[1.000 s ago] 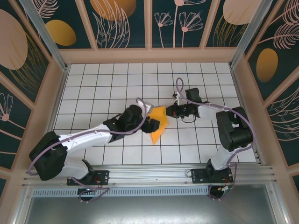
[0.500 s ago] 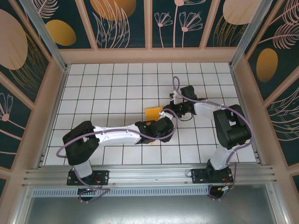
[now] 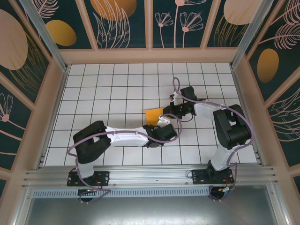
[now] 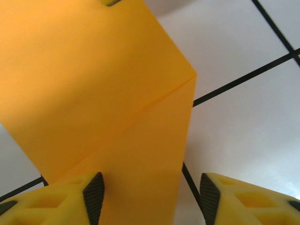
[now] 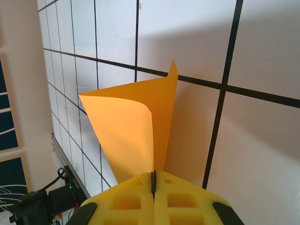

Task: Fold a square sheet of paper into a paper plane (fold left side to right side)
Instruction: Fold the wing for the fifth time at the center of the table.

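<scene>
Overhead, the bench (image 3: 103, 93) reads as a white surface ruled with black grid lines. Dark wall panels (image 3: 122, 23) painted with pale leaves and amber ovals enclose it on three sides. An aluminium rail (image 3: 150, 176) runs along the near edge.

The square sheet of paper (image 3: 153, 115) lies just right of the bench's centre, between the two tools. It is bright orange and unmarked. From above, only its far part is visible, because the wrist of the left arm (image 3: 122, 137) lies across the near part. The right wrist camera shows the sheet lifted off the bench and curled, with one layer bowing over to the side. The left wrist camera shows a straight diagonal crease across it.

Left arm: the base is at the near left and the forearm is stretched low across the bench toward the right. The left tool (image 4: 147, 197) points at the sheet with its jaws partly apart (no grip is visible). The paper runs down between the fingers (image 4: 70, 204), and bare bench shows between the paper and the right-hand pad.

Right arm (image 3: 229, 126): the elbow is raised at the right and the forearm reaches leftward. A lilac cable (image 3: 177, 86) loops above the wrist. The right tool (image 5: 153, 180) is closed tight, pinching the sheet's edge between its yellow fingers.
</scene>
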You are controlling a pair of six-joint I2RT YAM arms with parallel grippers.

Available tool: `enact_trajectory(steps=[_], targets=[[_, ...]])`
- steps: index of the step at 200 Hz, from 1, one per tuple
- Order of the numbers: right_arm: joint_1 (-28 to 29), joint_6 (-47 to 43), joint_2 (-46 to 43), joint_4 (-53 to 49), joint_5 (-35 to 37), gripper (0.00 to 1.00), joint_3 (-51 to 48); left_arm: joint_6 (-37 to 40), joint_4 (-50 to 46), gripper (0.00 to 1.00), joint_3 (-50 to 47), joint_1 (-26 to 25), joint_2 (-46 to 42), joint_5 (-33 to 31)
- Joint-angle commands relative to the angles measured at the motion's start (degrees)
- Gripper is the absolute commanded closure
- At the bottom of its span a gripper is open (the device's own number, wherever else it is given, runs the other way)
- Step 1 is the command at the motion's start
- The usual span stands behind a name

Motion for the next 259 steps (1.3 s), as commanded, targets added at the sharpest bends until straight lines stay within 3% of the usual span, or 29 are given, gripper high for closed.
enact_trajectory(steps=[1, 40, 109, 129, 167, 193, 218, 259], targets=[[0.7, 0.3, 1.3, -1.1, 0.3, 1.00, 1.9, -1.4, -1.9, 0.49, 1.1, -0.5, 1.6, -2.2], [0.9, -0.2, 1.7, -1.8, 0.8, 1.00, 2.2, -1.6, -1.7, 0.66, 0.9, -0.5, 2.2, -2.2], [1.0, -1.7, 1.3, -3.1, 1.6, 1.00, 2.5, -1.9, -0.8, 0.87, 0.5, -0.5, 1.5, -1.6], [1.0, -2.1, 0.1, -2.8, 3.0, 0.91, 2.7, -2.1, 0.5, 0.90, -0.2, -0.4, 0.3, -0.4], [-1.0, -0.5, -8.5, 1.8, 7.6, 0.58, 0.8, -2.8, 5.5, 0.93, -3.8, 1.5, -3.6, 5.2], [-3.7, 0.4, -16.0, 3.8, 11.8, 0.43, -2.8, -3.0, 10.9, 0.94, -7.1, 4.0, -7.1, 11.7], [-5.8, 0.5, -21.9, 4.4, 15.4, 0.34, -7.0, -3.8, 16.8, 0.94, -10.2, 6.6, -10.6, 17.9], [-6.6, -1.6, -24.8, 3.1, 17.5, 0.31, -11.3, -7.2, 26.1, 0.94, -17.9, 10.3, -16.0, 24.6]])
